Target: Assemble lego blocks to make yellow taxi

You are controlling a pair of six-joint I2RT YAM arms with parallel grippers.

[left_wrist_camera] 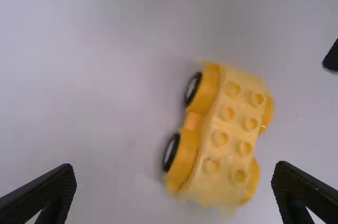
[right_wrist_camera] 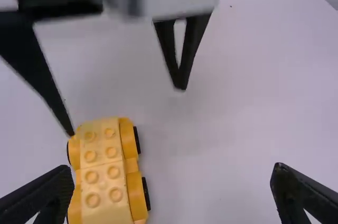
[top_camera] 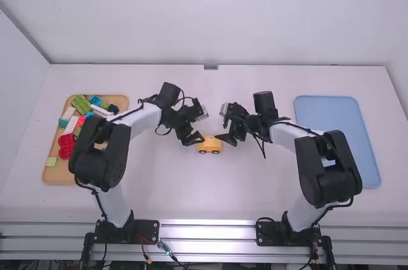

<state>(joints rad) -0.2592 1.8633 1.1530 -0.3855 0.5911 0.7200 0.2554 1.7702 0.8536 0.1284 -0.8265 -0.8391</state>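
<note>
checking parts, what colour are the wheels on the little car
Black tyres, whitish hubs; clearest in the left wrist view.

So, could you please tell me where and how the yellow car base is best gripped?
I'd come straight down over the yellow car base and close across its narrow width, probably midway between front and rear wheels: it sits upright, studs up, and its long sides step inward there.

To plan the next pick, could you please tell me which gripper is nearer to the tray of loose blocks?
Left. The left gripper hovers near mid-table, right of the tray of loose blocks; the right gripper is a little farther right.
</note>
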